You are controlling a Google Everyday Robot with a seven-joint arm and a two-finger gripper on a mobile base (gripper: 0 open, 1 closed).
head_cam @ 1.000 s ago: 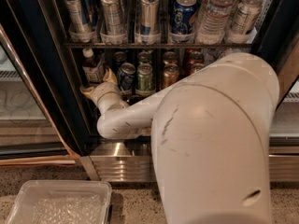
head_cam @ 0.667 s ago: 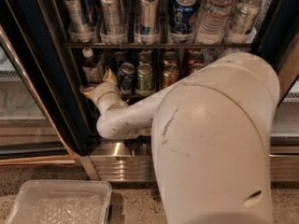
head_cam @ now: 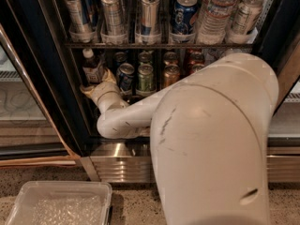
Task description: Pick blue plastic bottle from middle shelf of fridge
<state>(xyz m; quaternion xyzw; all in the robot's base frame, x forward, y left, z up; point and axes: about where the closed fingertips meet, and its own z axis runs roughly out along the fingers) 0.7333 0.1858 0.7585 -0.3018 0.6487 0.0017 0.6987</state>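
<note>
Nothing has visibly moved in the past second: the blue plastic bottle [head_cam: 93,65] stands upright at the left end of the middle shelf [head_cam: 145,94], just beside a blue can [head_cam: 125,76]. The robot's tool [head_cam: 97,83] sits low against the bottle's base, apparently placed there for a grasp. The tool has not yet closed on the bottle. The white arm [head_cam: 140,114] reaches into the open fridge [head_cam: 56,78], hiding the shelf's right end.

A cream-white arm [head_cam: 211,139] ends in a tan tool [head_cam: 96,87] just below the blue plastic bottle [head_cam: 92,65], white-capped with dark brown contents and pale label, beside blue, green, gold and red cans [head_cam: 145,77] on the dark middle shelf [head_cam: 140,96] of the black-framed fridge [head_cam: 51,55] with ribbed steel base plate [head_cam: 117,165].
</note>
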